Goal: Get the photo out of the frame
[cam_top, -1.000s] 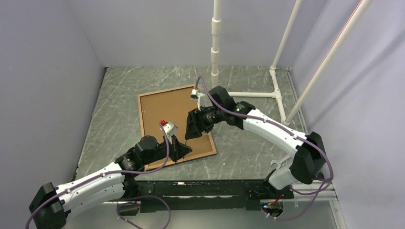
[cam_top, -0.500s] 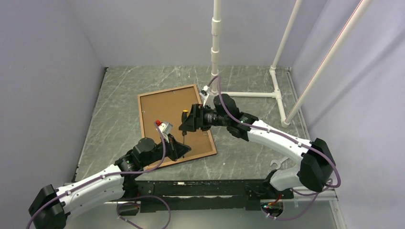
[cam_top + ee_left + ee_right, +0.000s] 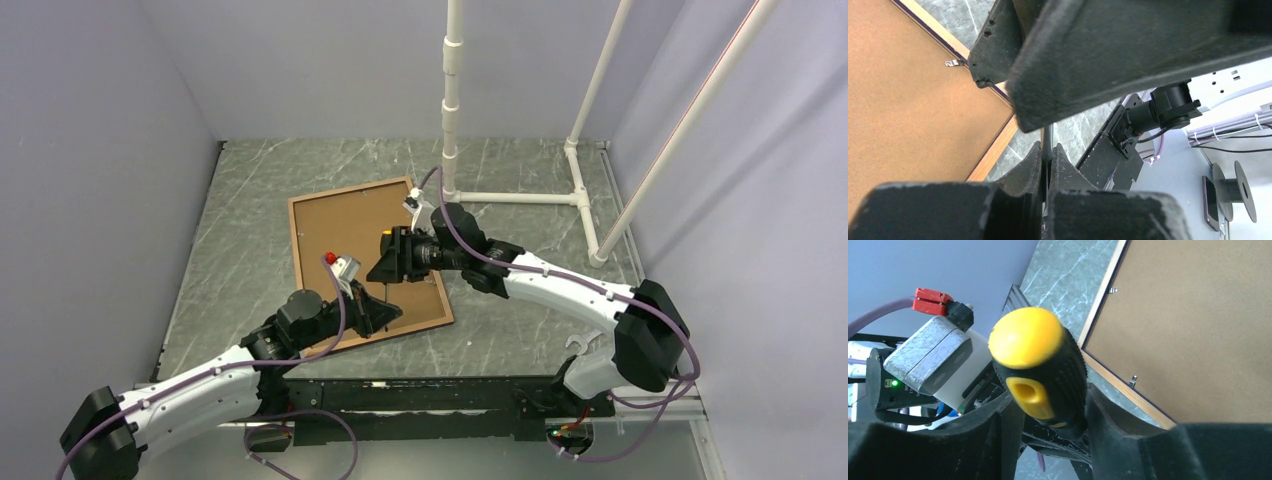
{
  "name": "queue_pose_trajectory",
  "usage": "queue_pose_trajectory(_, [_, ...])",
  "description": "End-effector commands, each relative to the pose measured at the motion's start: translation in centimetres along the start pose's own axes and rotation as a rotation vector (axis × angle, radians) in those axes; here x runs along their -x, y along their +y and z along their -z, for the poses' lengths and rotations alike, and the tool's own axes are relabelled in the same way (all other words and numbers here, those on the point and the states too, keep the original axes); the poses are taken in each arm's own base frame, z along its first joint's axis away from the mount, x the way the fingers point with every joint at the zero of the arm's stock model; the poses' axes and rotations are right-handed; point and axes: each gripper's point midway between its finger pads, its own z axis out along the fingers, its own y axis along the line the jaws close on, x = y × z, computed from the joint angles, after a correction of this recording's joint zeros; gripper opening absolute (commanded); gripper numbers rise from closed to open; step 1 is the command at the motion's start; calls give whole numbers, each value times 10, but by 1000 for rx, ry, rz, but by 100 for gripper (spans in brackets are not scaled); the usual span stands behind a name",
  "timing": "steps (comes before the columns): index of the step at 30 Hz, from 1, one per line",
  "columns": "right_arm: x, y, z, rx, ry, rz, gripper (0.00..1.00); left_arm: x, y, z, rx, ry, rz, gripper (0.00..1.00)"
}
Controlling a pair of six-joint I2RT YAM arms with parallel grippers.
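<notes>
The frame (image 3: 350, 190) is lying face down mid-table, with the photo (image 3: 345, 235) sitting inside it, brown back up. The right gripper (image 3: 1050, 412), clamping the screwdriver (image 3: 1035, 347) by its handle, is edging leftward over the backing compared with a second ago. The left gripper (image 3: 1047, 165) is pinching the shaft, so removal is likely only just starting.

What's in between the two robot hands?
A screwdriver. The right gripper holds its yellow-and-black handle, and the thin metal shaft reaches down into the left gripper, above the face-down frame. The top view shows it best.
</notes>
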Motion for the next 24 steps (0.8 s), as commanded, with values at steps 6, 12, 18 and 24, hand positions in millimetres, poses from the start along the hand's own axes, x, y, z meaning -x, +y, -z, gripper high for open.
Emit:
queue_pose_trajectory(6, [31, -14, 10, -138, -161, 80, 0, 15, -14, -1, -40, -32, 7, 37])
queue_pose_trajectory(12, [57, -61, 32, -438, -242, 258, 0, 4, 12, 12, 97, -27, 63, 86])
queue_pose_trajectory(18, [76, -111, 32, -619, -179, 343, 0, -24, 24, 16, 118, 41, 138, 83])
queue_pose_trajectory(24, [98, -151, 16, -729, -138, 365, 0, -60, 27, 6, 103, 193, 212, 81])
